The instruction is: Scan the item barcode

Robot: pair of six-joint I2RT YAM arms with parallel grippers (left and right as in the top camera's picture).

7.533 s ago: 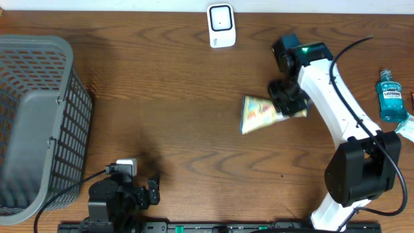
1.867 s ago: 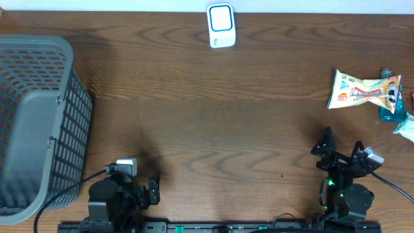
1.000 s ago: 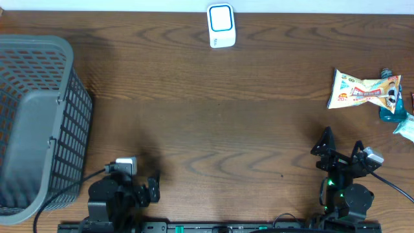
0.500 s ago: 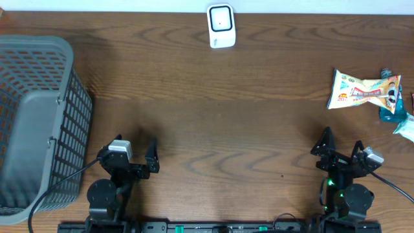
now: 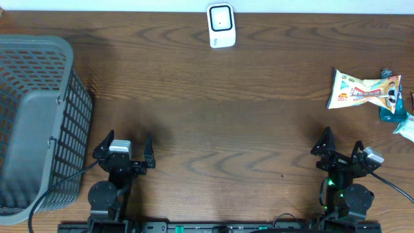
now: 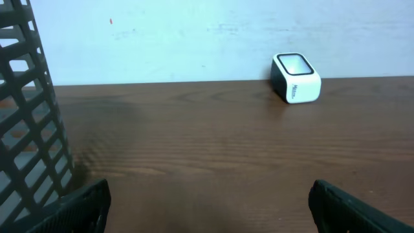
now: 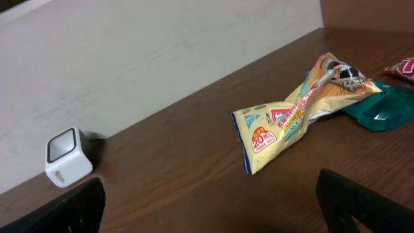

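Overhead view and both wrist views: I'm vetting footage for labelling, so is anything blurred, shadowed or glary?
Overhead: sharp, evenly lit, a soft shadow on the brown wooden table beside the grey mesh basket. Left wrist: fingertips dark and blurred. Right wrist: yellow snack bag slightly soft, no glare.

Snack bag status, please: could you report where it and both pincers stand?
Left pincer open, empty. Right pincer open, empty. Snack bag at right edge, unheld, against blue bottle. Nothing between it and scanner.
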